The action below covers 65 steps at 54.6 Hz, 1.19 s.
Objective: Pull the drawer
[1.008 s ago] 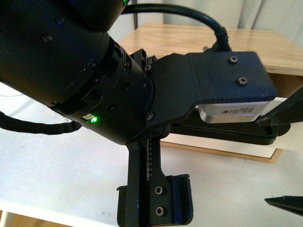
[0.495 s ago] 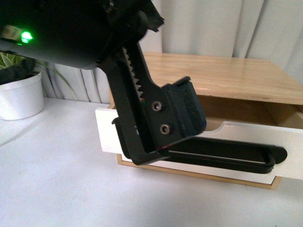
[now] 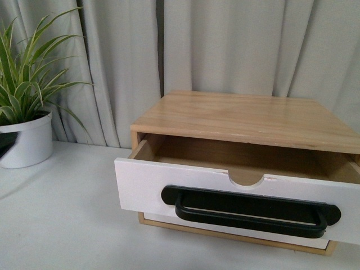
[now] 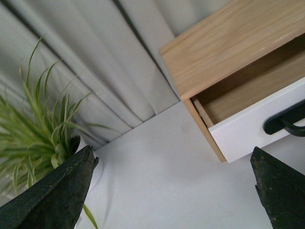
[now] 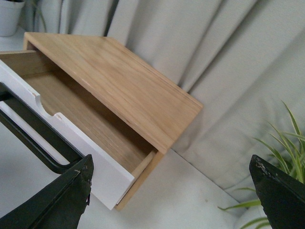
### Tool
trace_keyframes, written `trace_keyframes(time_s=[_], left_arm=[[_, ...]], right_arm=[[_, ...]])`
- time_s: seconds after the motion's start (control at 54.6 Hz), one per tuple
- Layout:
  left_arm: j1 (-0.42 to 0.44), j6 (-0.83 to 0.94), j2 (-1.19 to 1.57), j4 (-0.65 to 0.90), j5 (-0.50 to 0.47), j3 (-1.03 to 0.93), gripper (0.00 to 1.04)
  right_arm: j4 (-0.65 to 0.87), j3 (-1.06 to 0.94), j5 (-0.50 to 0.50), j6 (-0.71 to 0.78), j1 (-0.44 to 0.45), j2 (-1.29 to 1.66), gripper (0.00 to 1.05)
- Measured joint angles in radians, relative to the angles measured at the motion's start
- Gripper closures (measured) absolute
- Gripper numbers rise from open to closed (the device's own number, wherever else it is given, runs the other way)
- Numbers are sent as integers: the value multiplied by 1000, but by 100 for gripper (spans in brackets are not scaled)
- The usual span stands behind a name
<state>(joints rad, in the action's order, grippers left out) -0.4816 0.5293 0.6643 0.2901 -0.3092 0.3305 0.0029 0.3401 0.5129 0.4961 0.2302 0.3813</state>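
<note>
At far left a plant (image 3: 28,73) stands in a white pot (image 3: 25,143) on the white table (image 3: 62,225), with a grey curtain (image 3: 225,45) behind. The left gripper (image 4: 167,191) is spread wide and holds nothing, its fingers (image 4: 52,195) well apart, left of the drawer's left corner. Right of centre the drawer (image 3: 146,183) stands part-way out of the wooden cabinet (image 3: 242,115), showing light wood inside. It has a notch (image 3: 246,179) in its upper edge and a black handle (image 3: 250,211) across its white front. The right gripper (image 5: 167,195) is likewise wide and empty near the drawer's right end, with a second plant (image 5: 281,157) further right
</note>
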Motion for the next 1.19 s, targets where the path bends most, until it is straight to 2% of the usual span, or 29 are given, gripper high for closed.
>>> trace_keyframes(time_s=[0.092,0.165,0.367,0.403,0.477,0.678,0.715,0.77,0.862,0.953,1.026,1.1,1.191], left_arm=[[7,-106,-161,-38,-106,-74,6],[-18,-182,-261,10,-193,-130,6],[-32,-251,-311,25,-207,-146,6],[-43,-307,-344,-67,-221,-131,13],[4,-433,-432,-249,-143,-138,31],[176,-510,-518,-282,19,-193,68],[201,-512,-529,-284,45,-201,75],[237,-516,-544,-286,77,-214,86],[284,-519,-563,-288,125,-230,101],[324,-526,-579,-291,163,-244,101],[426,-527,-595,-297,290,-255,101],[473,-531,-604,-297,294,-263,101],[476,-531,-612,-297,307,-272,101]], right_arm=[[-44,-42,14,-58,84,-104,9],[-45,-61,-17,-103,124,-139,9],[-45,-63,-15,-134,130,-142,9],[-45,-64,-46,-164,122,-147,11],[-43,-109,-256,-354,34,-190,31],[-32,-181,-358,-461,-66,-242,65],[-32,-191,-439,-469,-117,-255,73],[-30,-204,-500,-476,-192,-269,84],[-26,-227,-502,-478,-224,-286,102],[-22,-244,-509,-481,-225,-297,103],[-18,-255,-508,-483,-225,-306,103],[-17,-263,-509,-483,-226,-314,103],[-15,-273,-509,-483,-226,-323,103]])
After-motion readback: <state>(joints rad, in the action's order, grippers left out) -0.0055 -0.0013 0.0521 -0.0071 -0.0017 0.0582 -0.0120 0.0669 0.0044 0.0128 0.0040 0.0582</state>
